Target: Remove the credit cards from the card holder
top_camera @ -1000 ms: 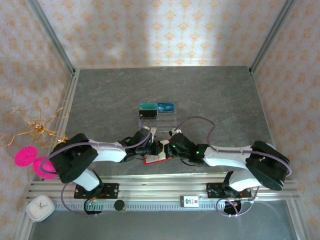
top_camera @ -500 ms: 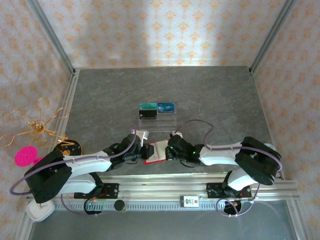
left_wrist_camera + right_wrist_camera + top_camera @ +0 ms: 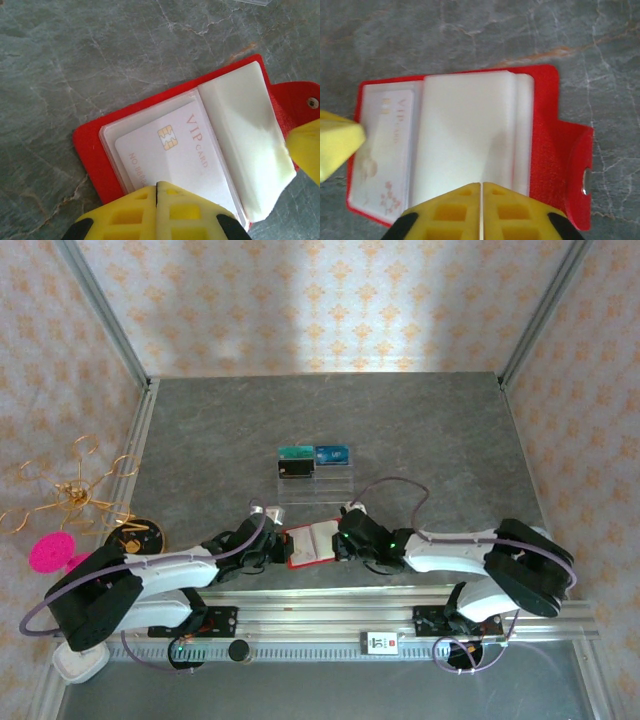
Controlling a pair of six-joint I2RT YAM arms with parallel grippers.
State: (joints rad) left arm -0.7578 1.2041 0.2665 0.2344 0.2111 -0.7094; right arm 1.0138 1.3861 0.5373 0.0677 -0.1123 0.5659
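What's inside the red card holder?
The open red card holder shows a pale card marked VIP with a gold chip, tucked in a clear pocket. Beside it lie whitish pocket pages. Whether more cards sit under those pages cannot be seen.

Patterned walls point(image 3: 330, 300), grey marbled tabletop point(image 3: 430, 430)

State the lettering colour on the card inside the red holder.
Pale gold, on a white card; the left wrist view shows it best.
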